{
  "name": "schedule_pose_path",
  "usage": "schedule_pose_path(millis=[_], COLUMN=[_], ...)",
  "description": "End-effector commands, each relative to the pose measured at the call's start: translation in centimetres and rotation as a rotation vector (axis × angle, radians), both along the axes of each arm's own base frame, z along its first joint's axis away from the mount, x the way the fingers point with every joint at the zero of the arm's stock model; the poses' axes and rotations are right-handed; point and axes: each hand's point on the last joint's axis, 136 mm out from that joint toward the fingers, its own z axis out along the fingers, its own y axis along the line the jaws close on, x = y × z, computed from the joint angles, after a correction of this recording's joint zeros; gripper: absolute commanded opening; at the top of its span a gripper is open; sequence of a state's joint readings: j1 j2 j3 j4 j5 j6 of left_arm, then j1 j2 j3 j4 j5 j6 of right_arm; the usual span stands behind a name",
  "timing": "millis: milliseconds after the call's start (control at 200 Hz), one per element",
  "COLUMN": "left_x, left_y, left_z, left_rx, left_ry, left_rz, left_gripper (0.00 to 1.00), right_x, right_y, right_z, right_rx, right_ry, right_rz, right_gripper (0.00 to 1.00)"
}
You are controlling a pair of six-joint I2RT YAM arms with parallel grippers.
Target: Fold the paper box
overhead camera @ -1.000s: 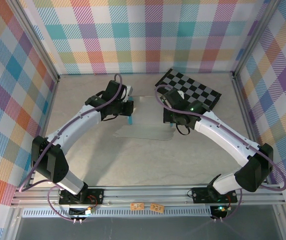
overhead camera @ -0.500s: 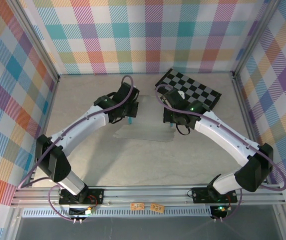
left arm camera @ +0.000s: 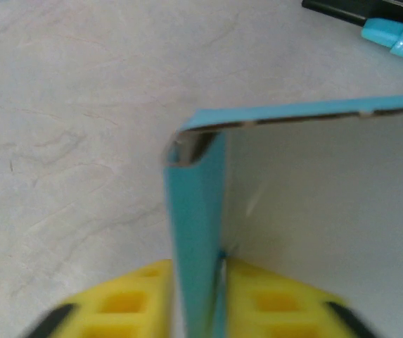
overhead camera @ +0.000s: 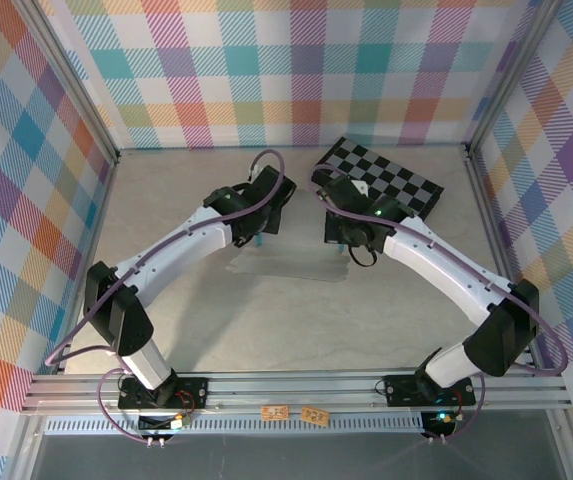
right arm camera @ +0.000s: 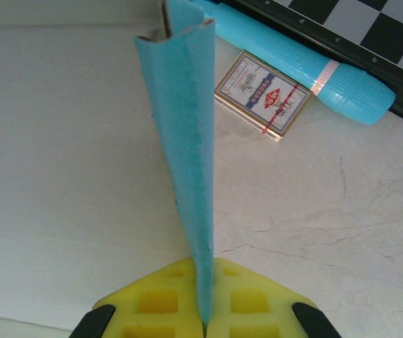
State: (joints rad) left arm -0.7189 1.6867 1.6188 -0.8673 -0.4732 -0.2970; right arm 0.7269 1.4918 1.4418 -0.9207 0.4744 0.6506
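**L claw (left arm camera: 198,282) parted, R claw (right arm camera: 202,282) clamped on paper box (overhead camera: 288,262)**

L claw: yellow pads (left arm camera: 120,310) sit either side of an upright teal flap at the box's L end. A thin dark gap shows btwn the flap and the R-hand pad, so the jaws stand apart, not pinching. The flap's top corner is curled over. Beside it the grey-white inner panel runs off to the right, w/ a teal edge along its far side.

R claw: jaws closed together on the lower edge of a second teal flap at the box's R end. That flap stands up from the sheet, leaning a little. The grey-white panel lies flat to its left.

Top view: box is held up above the table (overhead camera: 186,320), far-middle area, grey-white side up, stretched btwn the two claws. Both arms reach inward to it from their bases at the near edge.

Other items: checkerboard (overhead camera: 391,182) sits at far R, just beyond the R claw. A teal tube-like object (right arm camera: 292,60) lies along the board's near edge. A small printed card pack (right arm camera: 261,94) lies just beside the tube, near the R flap; can't tell if pack & flap touch.
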Motion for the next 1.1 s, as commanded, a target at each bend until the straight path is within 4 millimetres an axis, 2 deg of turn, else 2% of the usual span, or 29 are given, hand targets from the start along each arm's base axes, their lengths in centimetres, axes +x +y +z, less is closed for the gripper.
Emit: schedule_pose_path(millis=[0,105,315,435,555,655,730,875,975,1095], left_x=[-0.4,-1.0,-1.4,-1.2,-1.0,-1.1,-1.5,-2.6,-3.5,-4.5], left_y=[-0.4,-3.1,-3.8,-2.9,-0.6,1.2,1.9,2.9,3.3,3.5], left_z=[1.4,3.5,5.5,6.7,10.9,14.3,15.7,16.0,15.3,13.9], left_rx=[-0.044,-0.229,-0.434,-0.448,-0.503,-0.561,-0.585,-0.569,-0.562,-0.543], left_ry=[0.037,0.06,0.096,0.1,-0.031,-0.132,-0.163,-0.157,-0.137,-0.089], left_rz=[-0.018,-0.074,-0.045,-0.008,0.042,0.077,0.085,0.096,0.088,0.074], left_gripper=[0.43,0.46,0.51,0.52,0.53,0.52,0.51,0.51,0.5,0.49], right_x=[-0.1,-0.1,0.3,0.6,0.8,0.1,-1.1,-2.2,-2.1,-3.0], right_y=[-1.0,-0.8,-0.5,-0.6,-1.4,-1.9,-0.9,2.8,4.0,5.7], right_z=[0.4,-0.3,-1.8,-2.4,-4.0,-6.2,-8.2,-10.5,-10.3,-12.4], right_rx=[-0.023,-0.01,0.007,0.019,0.104,0.278,0.451,0.692,0.672,0.675], right_ry=[0.007,0.032,0.1,0.13,0.207,0.324,0.417,0.484,0.5,0.544], right_rz=[-0.045,-0.058,-0.103,-0.143,-0.28,-0.527,-0.759,-1.107,-1.225,-1.353], right_gripper=[0.0,0.0,0.0,0.0,0.0,0.0,0.0,0.0,0.0,0.0])
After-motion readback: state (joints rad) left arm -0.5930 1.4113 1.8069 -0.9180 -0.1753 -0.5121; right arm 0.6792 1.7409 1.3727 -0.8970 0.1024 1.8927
